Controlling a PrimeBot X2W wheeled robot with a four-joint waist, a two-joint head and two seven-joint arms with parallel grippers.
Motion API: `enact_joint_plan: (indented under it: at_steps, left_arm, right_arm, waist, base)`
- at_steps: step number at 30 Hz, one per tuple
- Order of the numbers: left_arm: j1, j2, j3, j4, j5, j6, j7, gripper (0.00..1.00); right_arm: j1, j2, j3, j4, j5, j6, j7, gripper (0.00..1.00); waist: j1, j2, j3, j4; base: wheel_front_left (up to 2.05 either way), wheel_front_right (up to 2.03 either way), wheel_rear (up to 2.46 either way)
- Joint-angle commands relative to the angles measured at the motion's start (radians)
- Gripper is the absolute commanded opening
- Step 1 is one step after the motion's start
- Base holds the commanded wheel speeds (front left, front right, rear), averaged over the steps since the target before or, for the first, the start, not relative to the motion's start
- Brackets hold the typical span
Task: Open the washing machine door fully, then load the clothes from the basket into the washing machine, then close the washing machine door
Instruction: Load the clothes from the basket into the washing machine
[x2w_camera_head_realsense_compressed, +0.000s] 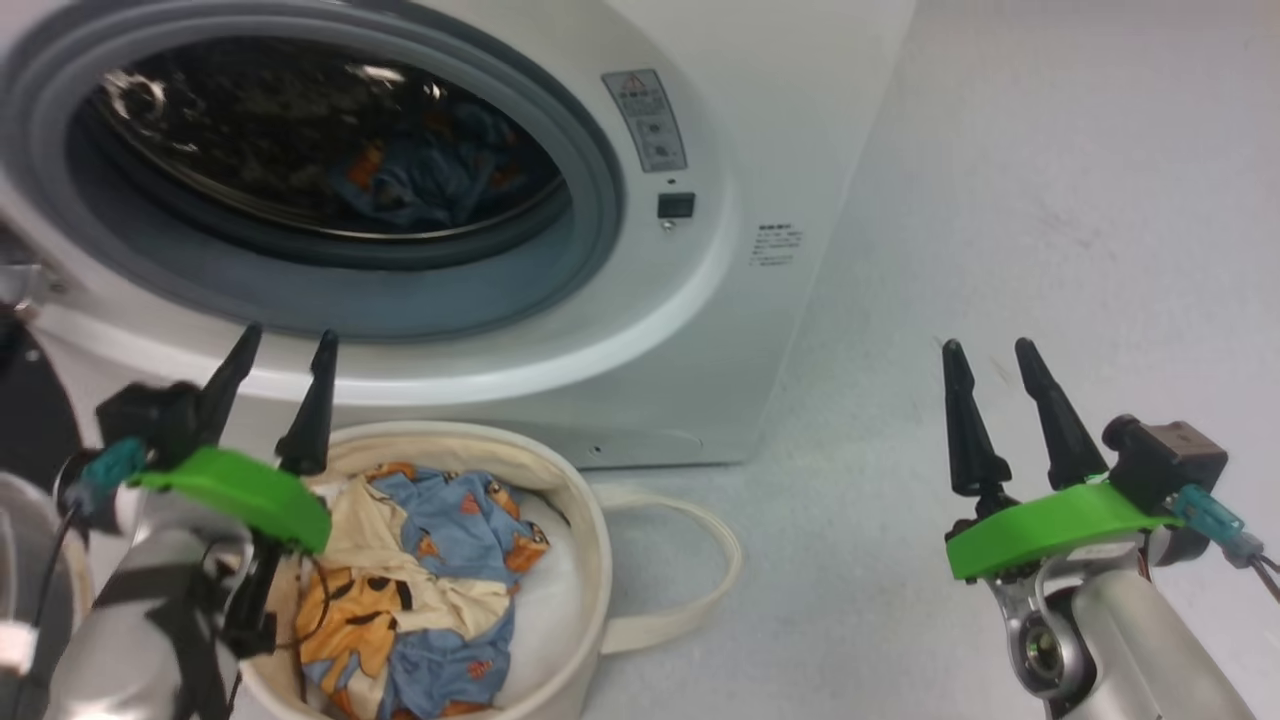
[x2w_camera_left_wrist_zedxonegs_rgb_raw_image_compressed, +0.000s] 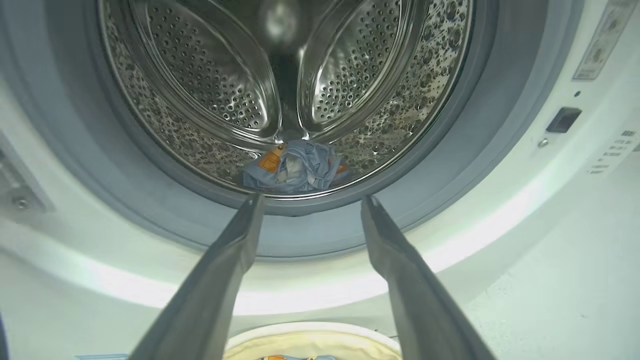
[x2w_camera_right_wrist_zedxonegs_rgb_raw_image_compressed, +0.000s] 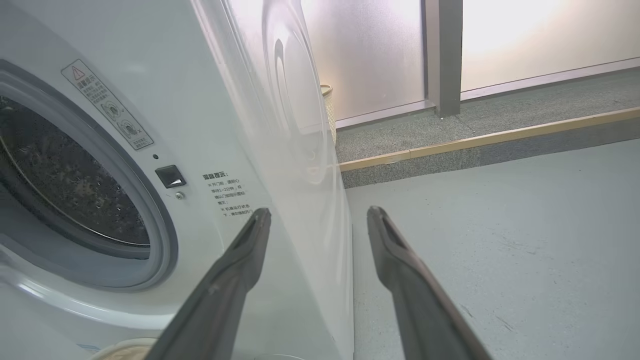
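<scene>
The white washing machine (x2w_camera_head_realsense_compressed: 760, 120) stands with its mouth uncovered. A black edge of the washing machine door (x2w_camera_head_realsense_compressed: 25, 400) shows swung out at the far left. One blue and orange garment (x2w_camera_head_realsense_compressed: 420, 185) lies in the steel drum (x2w_camera_left_wrist_zedxonegs_rgb_raw_image_compressed: 210, 85), near its front lip (x2w_camera_left_wrist_zedxonegs_rgb_raw_image_compressed: 295, 170). Below the machine sits the cream basket (x2w_camera_head_realsense_compressed: 590, 520), holding blue and cream clothes (x2w_camera_head_realsense_compressed: 440, 560) with orange prints. My left gripper (x2w_camera_head_realsense_compressed: 285, 345) hangs open and empty above the basket's left rim, pointing at the drum (x2w_camera_left_wrist_zedxonegs_rgb_raw_image_compressed: 312, 199). My right gripper (x2w_camera_head_realsense_compressed: 990, 345) is open and empty over the floor to the right, beside the machine's corner (x2w_camera_right_wrist_zedxonegs_rgb_raw_image_compressed: 320, 211).
A loop handle (x2w_camera_head_realsense_compressed: 700, 560) of the basket lies on the grey floor (x2w_camera_head_realsense_compressed: 1050, 200) to its right. Beyond the machine's side panel, a raised ledge (x2w_camera_right_wrist_zedxonegs_rgb_raw_image_compressed: 475, 145) runs along frosted windows, with a pale woven bin (x2w_camera_right_wrist_zedxonegs_rgb_raw_image_compressed: 327, 110) beside it.
</scene>
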Motion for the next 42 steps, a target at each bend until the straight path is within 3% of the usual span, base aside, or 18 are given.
enact_joint_plan:
  at_steps: [1, 9, 18, 42]
  left_arm:
    - [0.020, 0.046, 0.087, -0.091, 0.023, 0.001, -0.012, 1.00]
    - [0.214, 0.011, 0.223, -0.227, 0.069, -0.017, -0.012, 1.00]
    - [0.300, -0.029, 0.310, -0.296, 0.121, -0.032, -0.012, 1.00]
    - [0.328, -0.089, 0.367, -0.290, 0.189, -0.074, -0.012, 1.00]
  right_arm:
    - [0.016, -0.010, 0.024, -0.019, -0.006, 0.007, -0.012, 1.00]
    - [0.050, -0.025, 0.023, 0.003, -0.004, 0.007, -0.012, 1.00]
    - [0.091, -0.038, -0.037, 0.003, -0.023, 0.007, -0.012, 1.00]
    - [0.100, -0.040, -0.014, 0.003, -0.017, 0.007, -0.012, 1.00]
  waist:
    - [0.0002, 0.0000, -0.047, 0.029]
    - [0.0002, 0.0000, -0.127, 0.064]
    - [0.0002, 0.0000, -0.160, 0.092]
    - [0.0002, 0.0000, -0.177, 0.103]
  base:
    - [0.00, 0.00, 0.00]
    - [0.00, 0.00, 0.00]
    - [0.00, 0.00, 0.00]
    - [0.00, 0.00, 0.00]
